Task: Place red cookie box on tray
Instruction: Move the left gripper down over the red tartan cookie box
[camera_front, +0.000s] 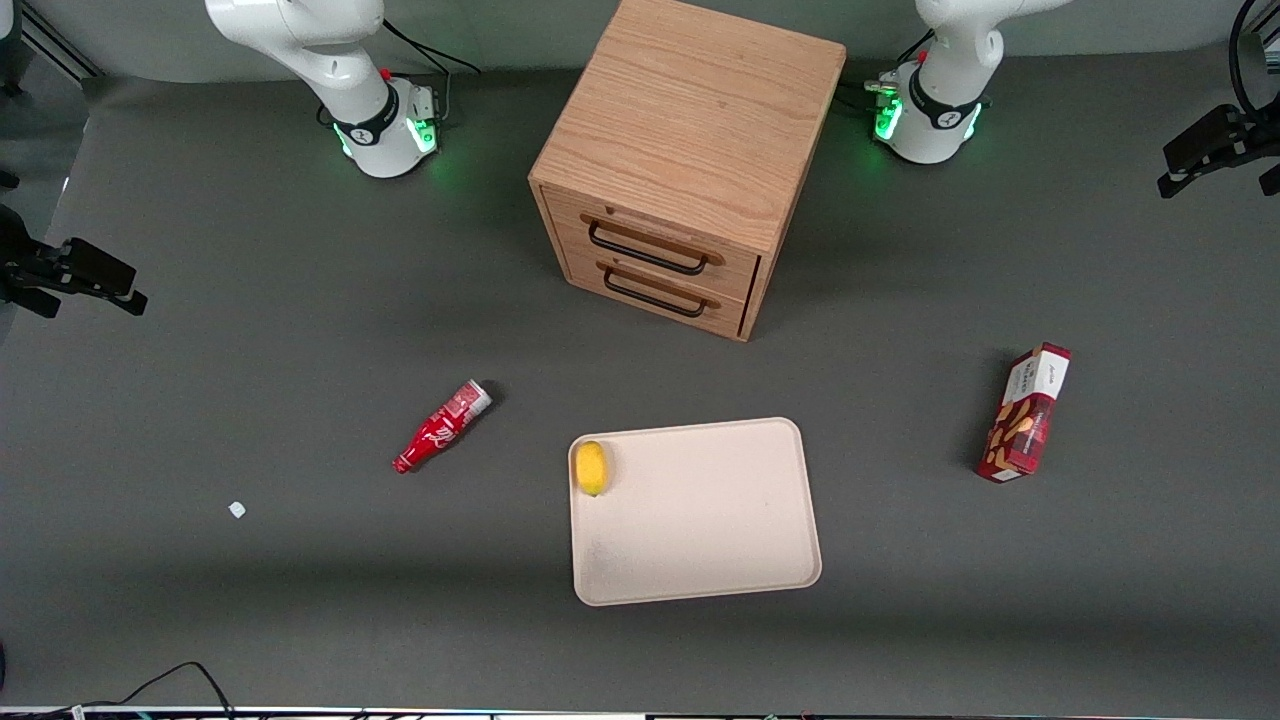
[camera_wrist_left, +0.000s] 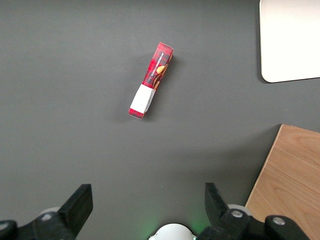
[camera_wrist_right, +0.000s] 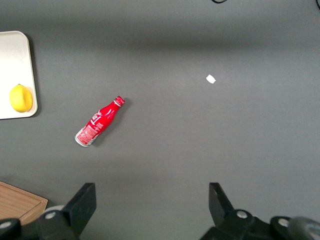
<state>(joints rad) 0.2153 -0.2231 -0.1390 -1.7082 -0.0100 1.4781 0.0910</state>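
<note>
Front view: the red cookie box (camera_front: 1026, 412) lies flat on the table (camera_front: 250, 350) toward the working arm's end, well apart from the tray (camera_front: 700, 530), which holds a lemon (camera_front: 591, 467). The gripper (camera_wrist_left: 147, 205) hangs high above the box, jaws apart.

The front view looks steeply down over the whole tabletop (camera_front: 250, 330). Both wrist views look straight down from high up. The left wrist view shares the tray (camera_wrist_left: 292, 40) with both others; the end effector (camera_wrist_left: 149, 202) frames it, fingers spread.

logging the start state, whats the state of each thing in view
red cookie box: lying flat on the table, toward the working arm's end, off the tray
tray: flat on the table, holding only a lemon
lemon: on the tray, near a corner
red bottle: lying on its side
drawer cabinet: both drawers closed
tool: open, high above the table, holding nothing
</note>
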